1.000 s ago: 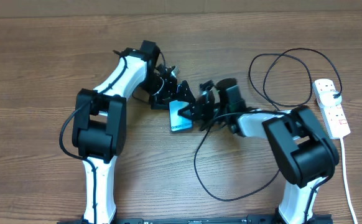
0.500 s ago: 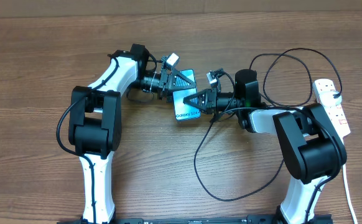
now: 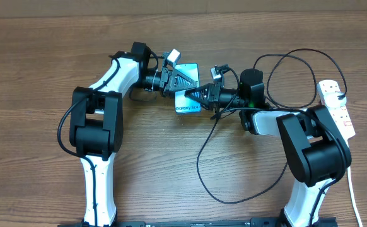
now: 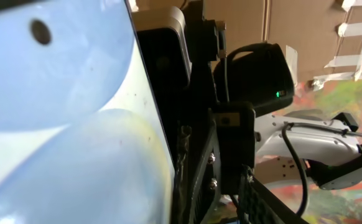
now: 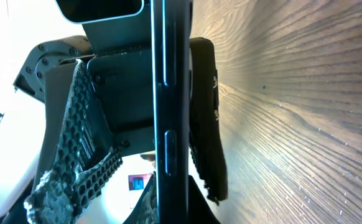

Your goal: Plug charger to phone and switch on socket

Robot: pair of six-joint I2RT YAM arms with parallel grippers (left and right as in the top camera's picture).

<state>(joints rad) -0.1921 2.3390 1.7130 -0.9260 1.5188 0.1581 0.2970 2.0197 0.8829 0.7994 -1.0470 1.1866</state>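
Note:
The phone (image 3: 187, 105), light blue with "Galaxy S24+" on it, is held off the table between both arms. My right gripper (image 3: 200, 95) is shut on its edge. The right wrist view shows the phone (image 5: 168, 93) edge-on between those jaws. My left gripper (image 3: 179, 79) reaches across the phone's upper half; its jaws stand about half open and are closing. The screen (image 4: 63, 124) fills the left of the left wrist view. The charger (image 3: 201, 165), a thin black cable, loops over the table; its plug tip is hidden. The socket (image 3: 337, 108), a white power strip, lies at the far right.
The power strip's white cord (image 3: 354, 186) runs down the right edge. More of the black cable coils (image 3: 284, 75) between the right arm and the strip. Both arm bases stand at the table's front edge.
The phone has been lifted and carried toward the back of the table, turning as it went. My left gripper's jaws have narrowed around it. The right gripper stayed shut.

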